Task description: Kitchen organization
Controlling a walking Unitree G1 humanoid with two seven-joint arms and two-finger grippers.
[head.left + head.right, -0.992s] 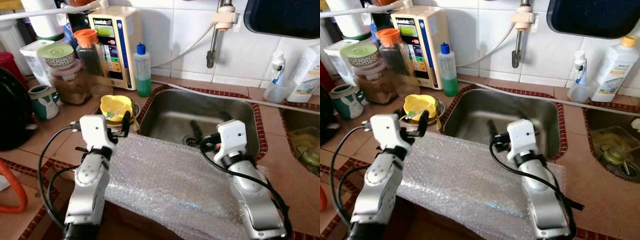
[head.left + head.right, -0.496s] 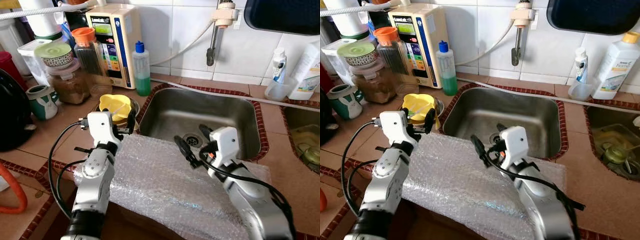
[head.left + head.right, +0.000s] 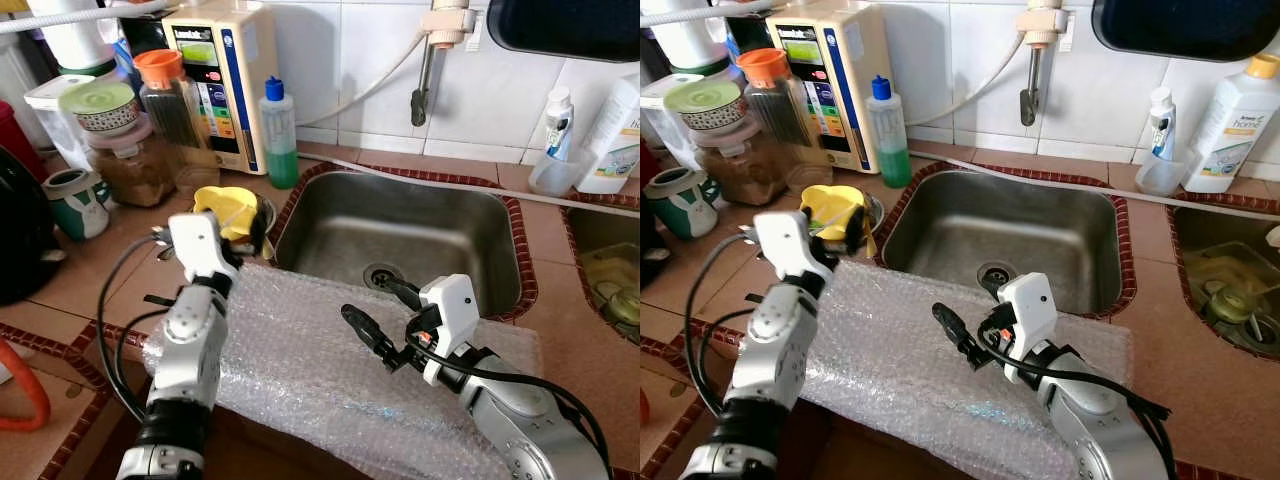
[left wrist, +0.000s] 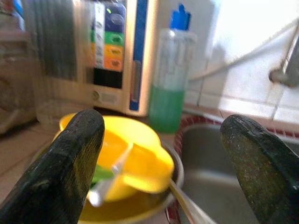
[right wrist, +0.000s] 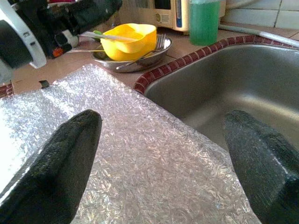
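My left gripper (image 4: 159,163) hangs wide open, empty, before the yellow bowl (image 3: 232,212) in its steel dish (image 5: 140,57) at the sink's (image 3: 400,235) left rim. My right gripper (image 3: 378,315), equally spread and empty, hovers over the bubble wrap (image 3: 300,365) along the counter's front edge.

1. Bubble wrap sheet (image 3: 330,350) is lying flat over counter front — open room above it, betw. both arms.
2. Sink basin (image 3: 400,230) is sitting bare, open from above.
3. Yellow bowl (image 3: 232,210) in metal dish (image 5: 133,58) is beside sink's left corner.
4. Jars (image 3: 135,150), green soap bottle (image 3: 280,135), water purifier (image 3: 215,80) are crowding back-left counter.
5. Faucet (image 3: 428,70) is hanging over sink's back edge.
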